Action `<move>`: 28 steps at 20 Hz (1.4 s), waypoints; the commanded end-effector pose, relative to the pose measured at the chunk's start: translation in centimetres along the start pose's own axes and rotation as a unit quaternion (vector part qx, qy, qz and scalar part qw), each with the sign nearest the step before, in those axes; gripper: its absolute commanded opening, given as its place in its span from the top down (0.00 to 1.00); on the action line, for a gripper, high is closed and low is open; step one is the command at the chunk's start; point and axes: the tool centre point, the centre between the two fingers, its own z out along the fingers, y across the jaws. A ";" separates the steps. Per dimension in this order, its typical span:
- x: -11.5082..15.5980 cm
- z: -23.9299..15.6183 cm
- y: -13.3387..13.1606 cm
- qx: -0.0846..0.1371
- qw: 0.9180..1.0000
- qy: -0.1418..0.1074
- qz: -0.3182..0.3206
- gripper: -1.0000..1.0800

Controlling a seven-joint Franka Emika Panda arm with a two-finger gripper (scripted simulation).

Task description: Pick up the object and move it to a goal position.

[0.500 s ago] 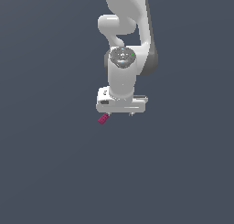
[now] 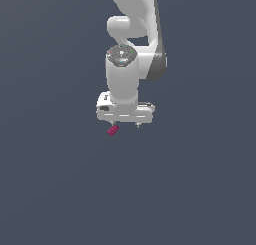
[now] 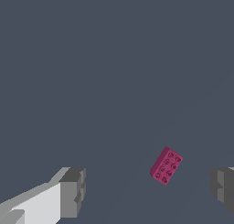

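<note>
The object is a tiny magenta-pink rectangular block (image 2: 113, 130) with faint dark marks. In the exterior view it lies on the grey surface just below the lower left corner of the white gripper (image 2: 125, 124). In the wrist view the block (image 3: 166, 165) lies tilted between the two grey fingertips (image 3: 73, 192), closer to one finger than the other and touching neither. The gripper (image 3: 148, 191) is open and empty, jaws wide apart, above the block.
The white arm (image 2: 132, 34) rises from the gripper toward the top of the exterior view. A plain dark grey surface (image 2: 60, 189) fills everything around it.
The gripper has shifted slightly toward the exterior view's left, so it stands more over the block. The block has not moved.
</note>
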 end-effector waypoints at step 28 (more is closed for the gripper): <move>-6.2 10.7 6.9 -0.001 0.968 0.010 0.249 0.04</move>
